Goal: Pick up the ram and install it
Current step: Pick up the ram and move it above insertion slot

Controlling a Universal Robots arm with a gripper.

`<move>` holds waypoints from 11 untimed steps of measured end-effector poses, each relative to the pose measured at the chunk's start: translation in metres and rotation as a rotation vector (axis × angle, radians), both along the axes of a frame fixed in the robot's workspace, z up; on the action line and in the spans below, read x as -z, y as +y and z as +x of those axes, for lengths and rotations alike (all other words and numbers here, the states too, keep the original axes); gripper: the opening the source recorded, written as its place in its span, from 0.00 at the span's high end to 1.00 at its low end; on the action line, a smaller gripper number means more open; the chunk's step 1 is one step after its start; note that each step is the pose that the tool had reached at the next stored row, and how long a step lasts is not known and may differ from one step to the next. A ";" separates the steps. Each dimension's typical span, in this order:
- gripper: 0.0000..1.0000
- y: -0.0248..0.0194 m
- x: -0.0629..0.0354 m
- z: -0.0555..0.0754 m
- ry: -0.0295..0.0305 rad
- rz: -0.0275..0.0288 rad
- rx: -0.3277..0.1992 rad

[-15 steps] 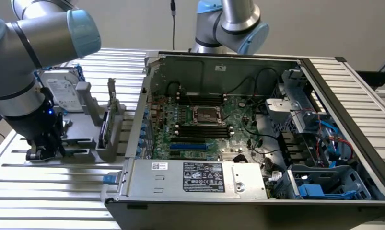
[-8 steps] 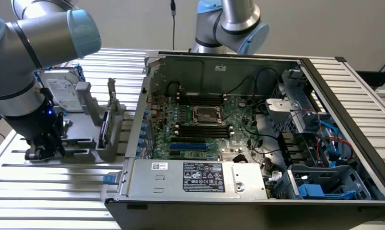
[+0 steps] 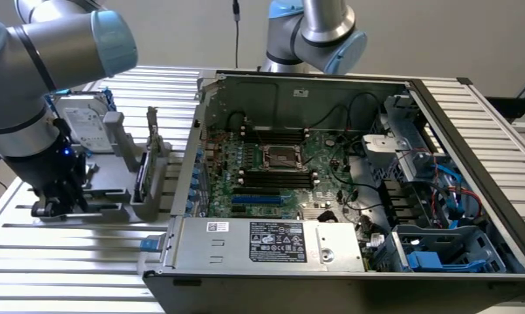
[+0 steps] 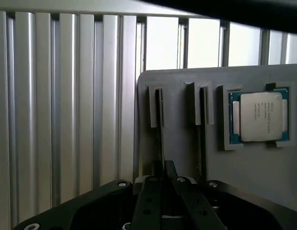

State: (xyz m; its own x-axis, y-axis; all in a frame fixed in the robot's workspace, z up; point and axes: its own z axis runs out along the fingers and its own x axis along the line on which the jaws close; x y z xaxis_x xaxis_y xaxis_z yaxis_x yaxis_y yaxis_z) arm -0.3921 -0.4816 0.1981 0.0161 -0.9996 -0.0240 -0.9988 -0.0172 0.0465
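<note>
- The ram (image 4: 159, 124) stands on edge in a slot of the grey holder (image 4: 182, 153), its near end between the gripper's fingers (image 4: 149, 201).
- The gripper (image 4: 165, 178) is letting go of the ram, jaws just opening around the thin board; in the exterior view it (image 3: 53, 206) sits low over the holder.
- A second thin board (image 4: 203, 129) stands in the next slot, just beside the gripper.
- The silver processor chip (image 4: 257, 116) lies flat, farther from the gripper.
- The slatted worktop (image 4: 67, 120) carries the holder.
- The open computer case (image 3: 271, 95) lies well apart from the gripper.
</note>
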 end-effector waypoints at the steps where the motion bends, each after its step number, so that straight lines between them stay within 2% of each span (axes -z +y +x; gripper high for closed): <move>1: 0.86 0.0000 -0.0015 0.000 0.0004 0.0000 0.000; 7: 0.86 0.0000 -0.0142 0.000 0.0031 -0.0001 0.001; 11: 0.86 0.0000 -0.0290 0.000 0.0044 -0.0001 0.001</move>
State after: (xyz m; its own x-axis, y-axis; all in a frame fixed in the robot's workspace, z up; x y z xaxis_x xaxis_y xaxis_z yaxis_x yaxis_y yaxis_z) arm -0.3921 -0.4816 0.2271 0.0148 -0.9996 -0.0240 -0.9986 -0.0160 0.0508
